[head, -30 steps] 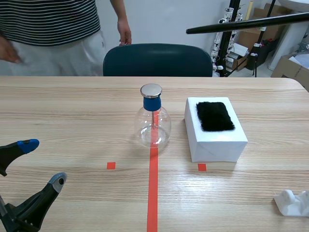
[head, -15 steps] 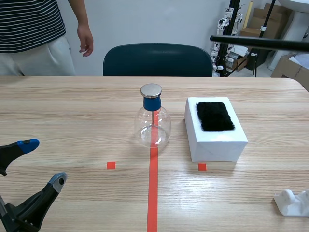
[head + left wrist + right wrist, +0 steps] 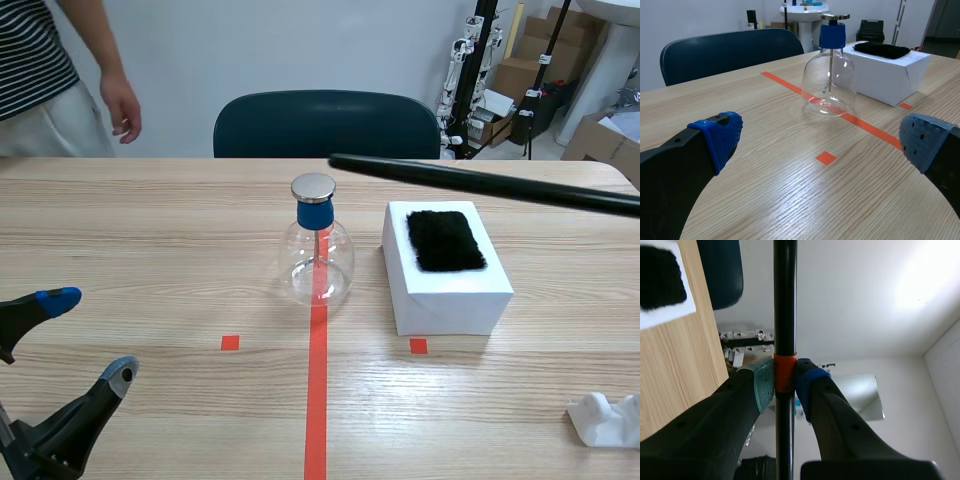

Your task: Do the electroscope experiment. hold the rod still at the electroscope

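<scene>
The right hand [image 3: 784, 381] is clenched on a long black rod [image 3: 480, 183] that reaches in from 3 o'clock. The rod's tip hangs near the round metal cap [image 3: 313, 187] of the clear glass electroscope flask [image 3: 318, 255], at the cap's 1 o'clock. The left hand [image 3: 90, 335] hangs released at 7 o'clock above the wooden tabletop [image 3: 150, 230].

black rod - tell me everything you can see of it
The rod is long, thin, plain black and smooth-looking, with an orange-red band where the right gripper is shut on it. In the scene view it comes in from the right, nearly level above the white box, and its tip hangs close over the metal cap of the electroscope, apparently not touching it.
</scene>
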Motion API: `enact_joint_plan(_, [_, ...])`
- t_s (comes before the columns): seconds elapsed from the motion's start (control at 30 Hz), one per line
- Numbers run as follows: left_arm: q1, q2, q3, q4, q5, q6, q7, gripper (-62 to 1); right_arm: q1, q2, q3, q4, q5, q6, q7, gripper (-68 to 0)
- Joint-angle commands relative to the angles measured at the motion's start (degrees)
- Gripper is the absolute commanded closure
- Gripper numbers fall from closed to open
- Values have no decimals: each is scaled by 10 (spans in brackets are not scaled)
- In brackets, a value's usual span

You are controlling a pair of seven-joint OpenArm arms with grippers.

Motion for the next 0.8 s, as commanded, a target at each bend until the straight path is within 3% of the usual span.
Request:
enact_joint_plan(0.0, [0,-7,-2,3,-4,-1,-9,-623,5,6,-6,3,3,-13,-2,0])
enact_joint_plan(0.23, [0,-7,-2,3,-4,-1,-9,-623,4,-1,-53,3,-28,-16,-4,0])
enact_joint_plan(0.33, [0,-7,-2,3,-4,-1,-10,-623,-5,-10,-60,3,-42,-27,0,1])
enact_joint_plan(0.77, [0,-7,-2,3,-4,-1,-10,-623,-24,-18,-91,3,-70,-32,35,0])
